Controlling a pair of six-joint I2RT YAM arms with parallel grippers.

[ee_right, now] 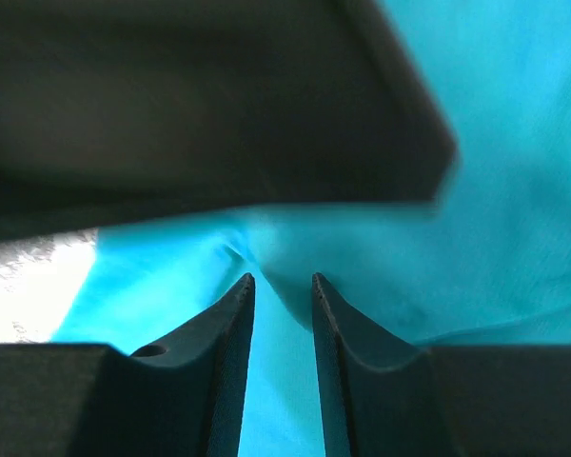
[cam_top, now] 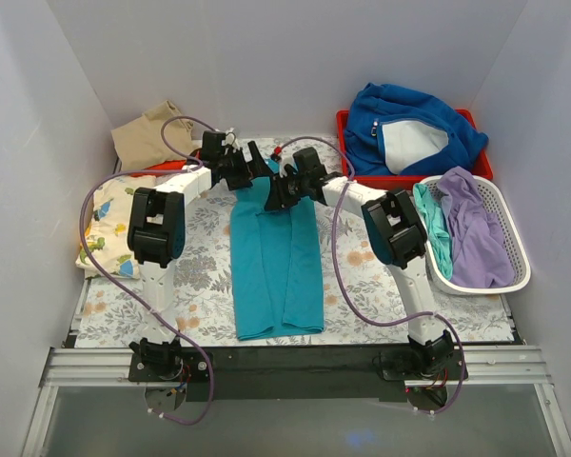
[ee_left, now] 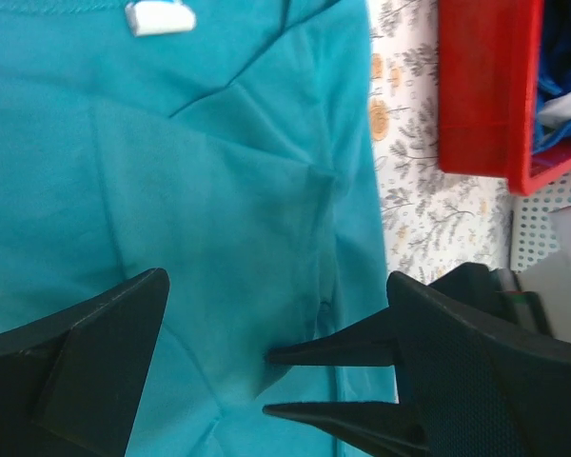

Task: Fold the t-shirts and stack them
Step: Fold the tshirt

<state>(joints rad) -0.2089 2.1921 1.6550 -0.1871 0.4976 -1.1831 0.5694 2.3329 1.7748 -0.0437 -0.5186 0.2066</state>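
Note:
The teal t-shirt [cam_top: 276, 267] lies folded into a long strip down the middle of the floral mat; it fills the left wrist view [ee_left: 171, 190] and the right wrist view [ee_right: 495, 143]. Both grippers are at its far collar end. My left gripper [cam_top: 255, 171] hovers over it with jaws wide open [ee_left: 278, 286] and nothing between them. My right gripper [cam_top: 279, 195] has its jaws nearly together [ee_right: 281, 278] with nothing held between the tips; its thin fingers [ee_left: 333, 354] also show in the left wrist view.
Tan [cam_top: 147, 133], orange [cam_top: 162, 168] and dinosaur-print [cam_top: 105, 224] shirts lie at the left. A white basket [cam_top: 514, 271] at the right holds lavender [cam_top: 476, 228] and mint [cam_top: 433, 224] shirts. A red bin [cam_top: 347, 143] behind it holds the blue fleece [cam_top: 409, 119].

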